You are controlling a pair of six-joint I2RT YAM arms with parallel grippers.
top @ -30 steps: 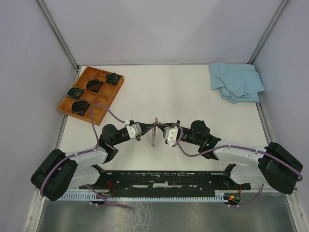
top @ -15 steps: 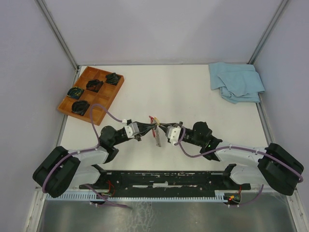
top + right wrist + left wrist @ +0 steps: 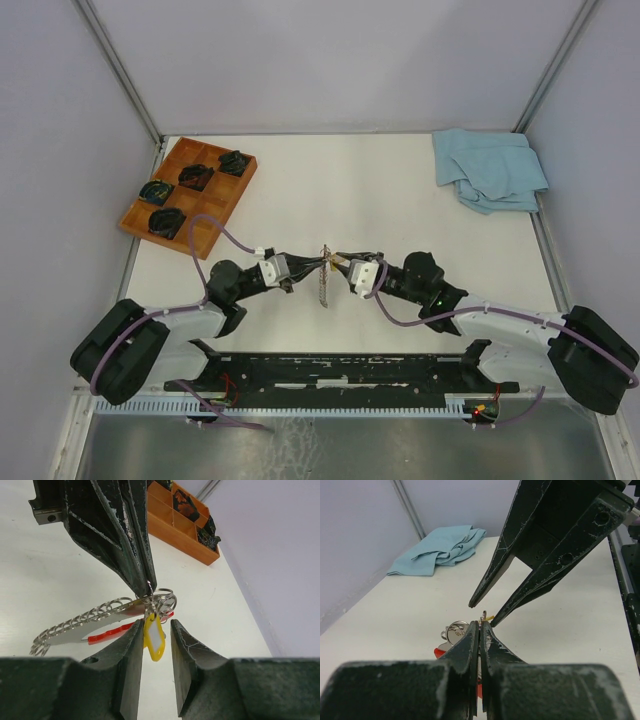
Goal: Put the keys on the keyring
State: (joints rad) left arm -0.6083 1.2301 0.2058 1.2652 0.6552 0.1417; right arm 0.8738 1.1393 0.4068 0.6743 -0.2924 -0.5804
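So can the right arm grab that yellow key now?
Probably yes. The yellow-headed key hangs right between the right end effector's open fingers, with nothing in between. The left end effector pinches the keyring just above it.

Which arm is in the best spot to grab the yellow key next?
Right, probably. The right pincer is open with the yellow key hanging between its fingers. The left pincer is shut on the keyring, busy holding it.
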